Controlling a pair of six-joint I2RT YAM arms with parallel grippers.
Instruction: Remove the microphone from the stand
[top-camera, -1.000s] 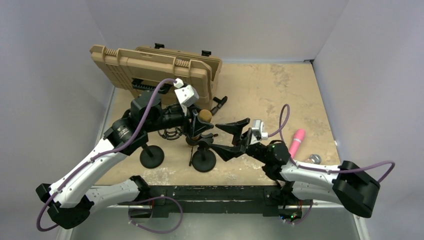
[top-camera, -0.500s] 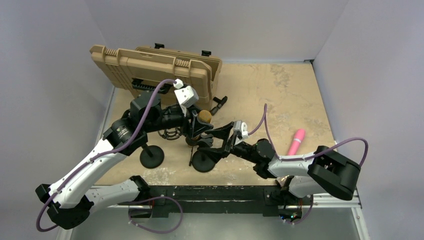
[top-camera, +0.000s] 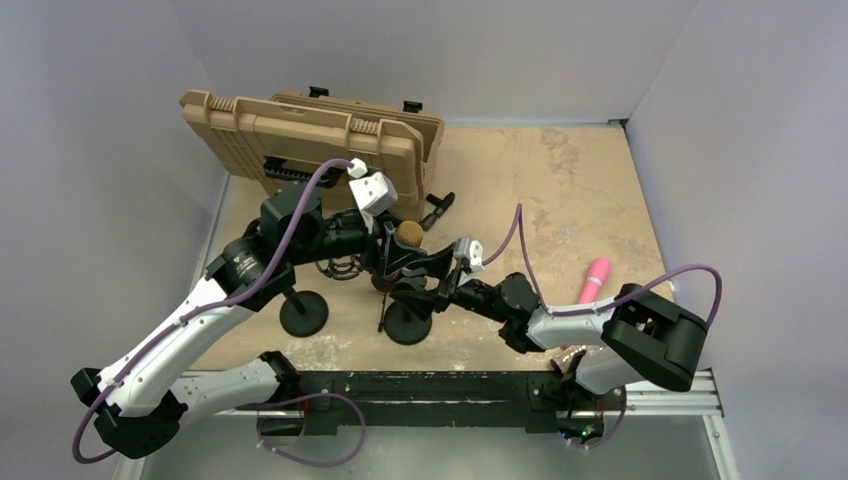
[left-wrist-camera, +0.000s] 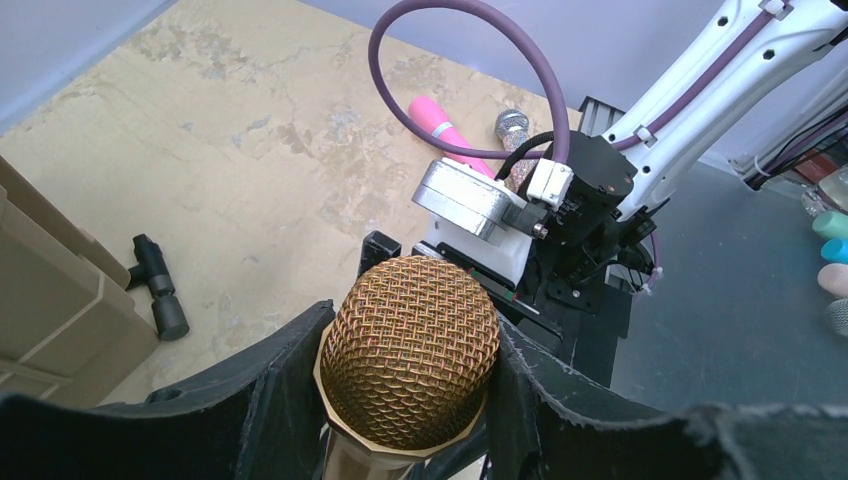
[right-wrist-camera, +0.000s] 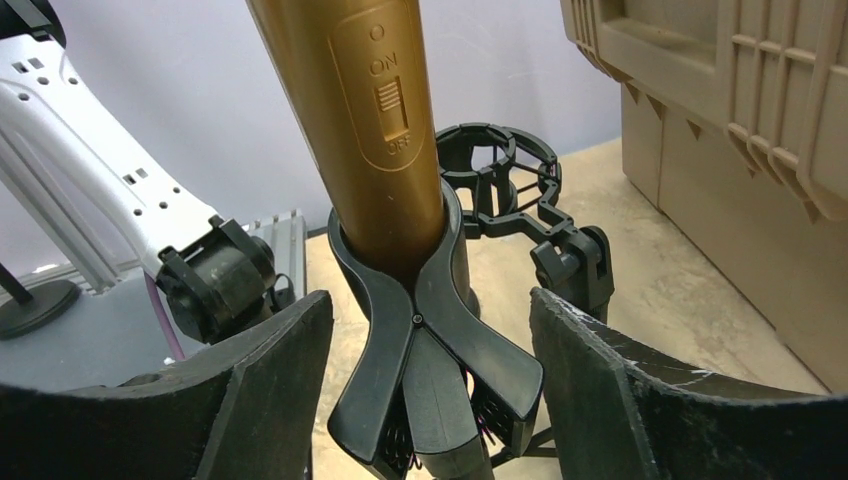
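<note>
A gold microphone (top-camera: 405, 238) sits in the black spring clip (right-wrist-camera: 425, 330) of a small stand with a round base (top-camera: 407, 322). My left gripper (top-camera: 392, 248) is shut on the microphone's gold mesh head (left-wrist-camera: 410, 350), one finger on each side. My right gripper (top-camera: 428, 283) is open, and its two fingers (right-wrist-camera: 270, 390) stand either side of the clip's two handles without touching them. The gold body with its ON/OFF switch (right-wrist-camera: 385, 105) rises from the clip in the right wrist view.
A second black stand (top-camera: 303, 313) with an empty shock mount (right-wrist-camera: 497, 185) stands to the left. A tan hard case (top-camera: 310, 140) is at the back left. A pink microphone (top-camera: 594, 282) lies to the right, and a small black adapter (top-camera: 438, 210) lies behind.
My right gripper has moved down and a little to the left, from close beside the stand to around the clip's handles. The left gripper has stayed shut on the microphone head.
</note>
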